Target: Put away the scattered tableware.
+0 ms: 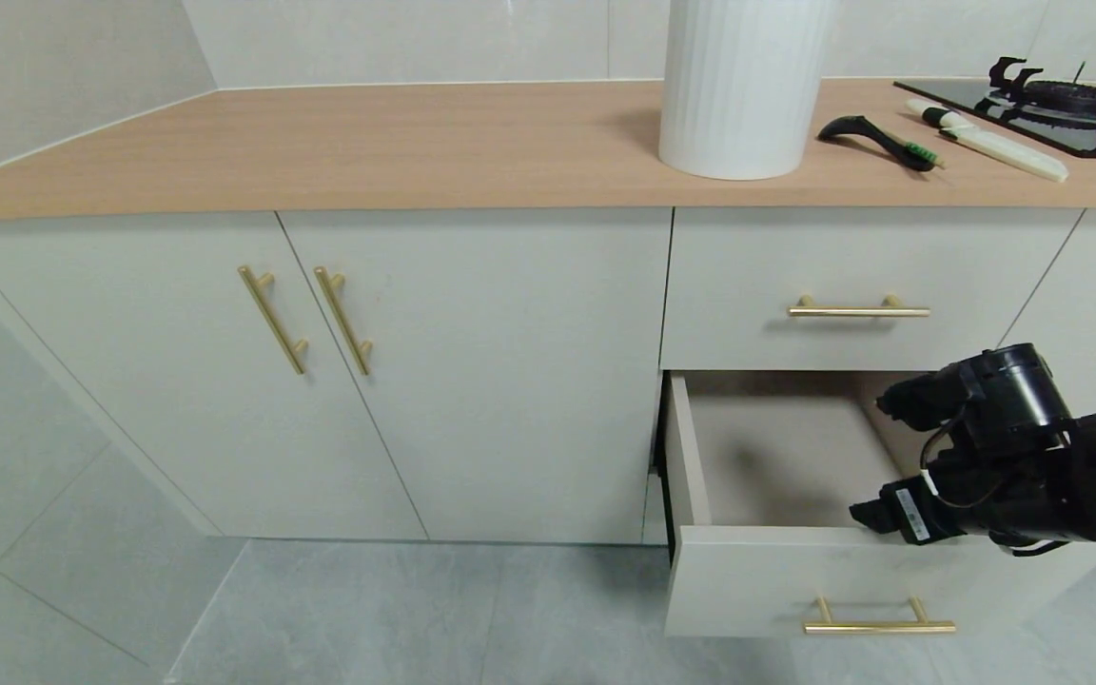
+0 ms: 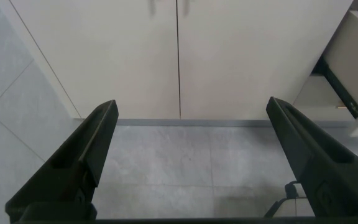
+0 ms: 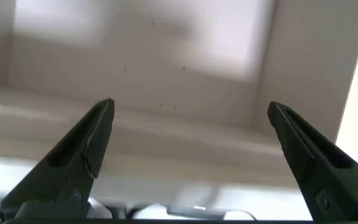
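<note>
Released and empty, right end effector [image 3: 190, 111] hangs over the open pale drawer [image 1: 767, 580]. Black-handled utensil [image 1: 876, 141] and white knife [image 1: 1000, 150] lie unstored on the wooden counter [image 1: 367, 143].

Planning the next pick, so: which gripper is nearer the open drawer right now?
Right. The right gripper is open just over the open drawer. The left gripper is open above the floor before the cabinet doors, the drawer off to one side.

Bright, even indoor light, soft faint shadows
</note>
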